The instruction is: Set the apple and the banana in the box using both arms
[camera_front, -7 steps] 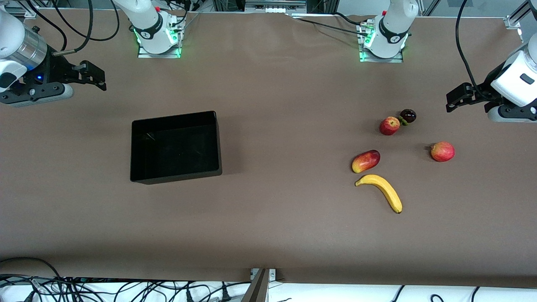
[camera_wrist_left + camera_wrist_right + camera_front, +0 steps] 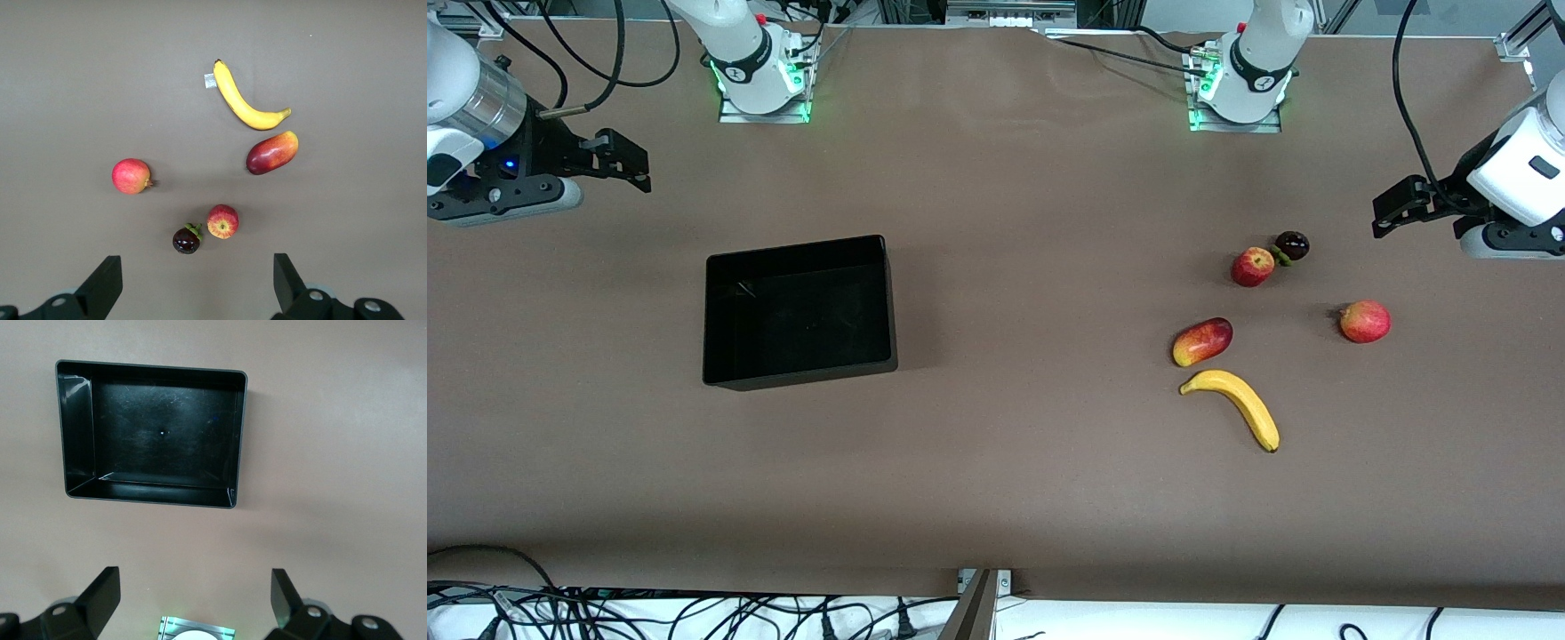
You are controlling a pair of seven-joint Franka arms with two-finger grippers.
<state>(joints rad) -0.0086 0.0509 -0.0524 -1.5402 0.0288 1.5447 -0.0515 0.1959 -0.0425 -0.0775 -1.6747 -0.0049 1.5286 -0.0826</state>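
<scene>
The apple [image 2: 1253, 267] lies on the table toward the left arm's end, touching a dark mangosteen [image 2: 1291, 245]. The banana [image 2: 1232, 404] lies nearer the front camera. The black box [image 2: 800, 311] stands empty toward the right arm's end. My left gripper [image 2: 1392, 212] hangs open and empty above the table near the fruit. Its wrist view shows the apple [image 2: 223, 221] and the banana [image 2: 247, 107] between the open fingers, well below the gripper [image 2: 195, 267]. My right gripper [image 2: 630, 162] hangs open and empty. Its wrist view shows the box [image 2: 150, 430] below the gripper [image 2: 193, 581].
An oval red-yellow mango [image 2: 1202, 341] lies just beside the banana. A red-orange round fruit with a nub [image 2: 1365, 321] lies toward the left arm's end. The arm bases [image 2: 760, 80] stand along the table's edge farthest from the front camera.
</scene>
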